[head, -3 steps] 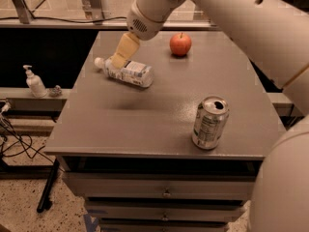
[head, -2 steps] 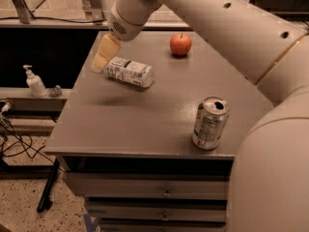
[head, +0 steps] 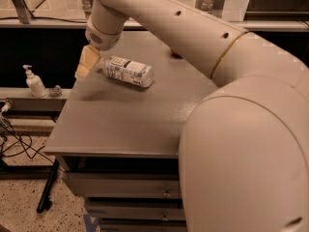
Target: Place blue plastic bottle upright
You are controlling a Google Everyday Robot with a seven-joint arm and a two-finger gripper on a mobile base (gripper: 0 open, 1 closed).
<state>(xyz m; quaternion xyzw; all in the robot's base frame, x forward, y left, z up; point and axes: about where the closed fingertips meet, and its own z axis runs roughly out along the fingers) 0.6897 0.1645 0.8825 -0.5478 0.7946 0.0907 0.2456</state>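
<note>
Surface: grey table top [head: 120, 124] on a cabinet, with drawer fronts [head: 120, 187] stacked below its near edge; speckled floor underneath.
Bottle place: the blue plastic bottle [head: 129, 72] lies on its side in the far-left part of the table top, resting on the surface.
Bottle axis: long axis runs from far left to near right, only a little off the table's far edge; the narrower neck end points left, the broad base end points right. The printed white-bluish label faces up.
Gripper: the gripper [head: 85, 64] hangs just beside the bottle's left end, at the table's far-left corner, pointing down and to the left. Whether it touches the neck cannot be told, but it is spread open.
Arm: the cream arm [head: 193, 33] comes down from the right and crosses above the far side of the table; its large near segment fills the right and near part of the view and hides that side of the table top.
Behind the arm: a sliver of something red [head: 175, 56] shows at the arm's lower edge, right of the bottle.
Left of table: a white pump dispenser [head: 34, 82] stands upright on a lower ledge, well apart from the bottle; dark cables [head: 9, 134] hang below it.
Count: one bottle lying down, one pump dispenser, one gripper.
</note>
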